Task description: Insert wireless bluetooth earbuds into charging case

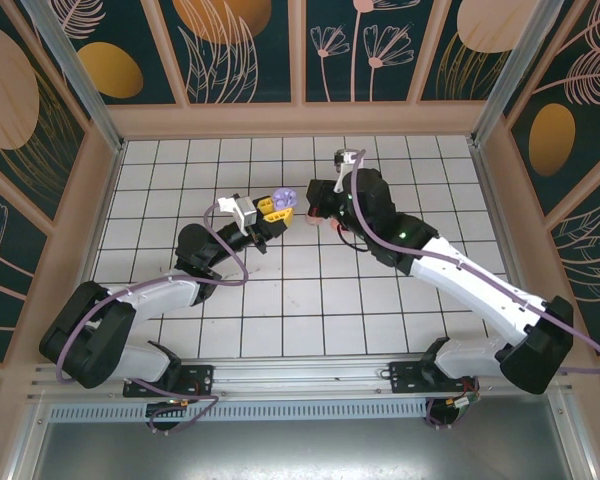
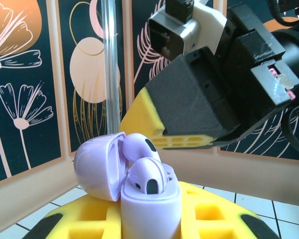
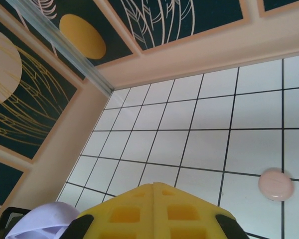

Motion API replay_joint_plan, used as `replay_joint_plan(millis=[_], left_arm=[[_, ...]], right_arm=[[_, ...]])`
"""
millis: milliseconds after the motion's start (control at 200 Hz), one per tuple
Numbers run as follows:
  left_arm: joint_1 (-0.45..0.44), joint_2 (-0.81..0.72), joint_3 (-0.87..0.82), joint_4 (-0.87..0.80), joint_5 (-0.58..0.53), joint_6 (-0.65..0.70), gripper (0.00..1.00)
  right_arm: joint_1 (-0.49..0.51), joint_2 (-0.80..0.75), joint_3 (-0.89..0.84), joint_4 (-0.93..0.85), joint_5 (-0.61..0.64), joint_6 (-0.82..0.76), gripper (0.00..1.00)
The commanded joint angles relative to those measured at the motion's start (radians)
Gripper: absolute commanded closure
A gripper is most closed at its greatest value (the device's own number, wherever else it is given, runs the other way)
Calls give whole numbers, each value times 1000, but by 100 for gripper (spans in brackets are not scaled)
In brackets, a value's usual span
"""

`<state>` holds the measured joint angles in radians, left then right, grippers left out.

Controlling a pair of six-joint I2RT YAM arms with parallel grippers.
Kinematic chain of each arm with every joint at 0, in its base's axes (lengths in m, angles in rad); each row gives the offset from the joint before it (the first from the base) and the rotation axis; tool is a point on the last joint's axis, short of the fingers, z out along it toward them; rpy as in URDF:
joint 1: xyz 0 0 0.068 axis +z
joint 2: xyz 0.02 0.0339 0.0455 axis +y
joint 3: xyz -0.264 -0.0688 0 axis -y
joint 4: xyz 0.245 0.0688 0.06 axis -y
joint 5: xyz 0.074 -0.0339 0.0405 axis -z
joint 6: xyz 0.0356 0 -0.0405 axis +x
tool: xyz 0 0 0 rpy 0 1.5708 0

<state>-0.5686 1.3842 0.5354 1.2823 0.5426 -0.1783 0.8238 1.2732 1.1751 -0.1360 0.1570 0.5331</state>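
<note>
The lilac charging case [image 2: 149,211], lid open, is clamped in the left gripper [image 1: 271,208] above the middle of the tiled surface [image 1: 280,300]. Two lilac earbuds [image 2: 147,177] are seen in it, heads protruding. The right gripper [image 3: 154,193] is fully closed just beside the case.

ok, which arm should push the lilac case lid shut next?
Right, probably. The left gripper is clamped on the open case, so it is busy holding. The right gripper, shut, hangs close above the lid and earbuds.
</note>
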Motion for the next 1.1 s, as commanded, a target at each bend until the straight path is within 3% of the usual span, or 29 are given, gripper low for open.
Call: replay_joint_plan(millis=[0, 771, 1096], left_arm=[[-5, 5, 12, 37, 22, -19, 100], [-5, 20, 17, 38, 28, -22, 100], [-5, 22, 25, 34, 25, -19, 100]], right_arm=[[-5, 17, 13, 49, -37, -9, 95], [23, 14, 43, 33, -79, -14, 97], [61, -46, -9, 13, -24, 9, 97]])
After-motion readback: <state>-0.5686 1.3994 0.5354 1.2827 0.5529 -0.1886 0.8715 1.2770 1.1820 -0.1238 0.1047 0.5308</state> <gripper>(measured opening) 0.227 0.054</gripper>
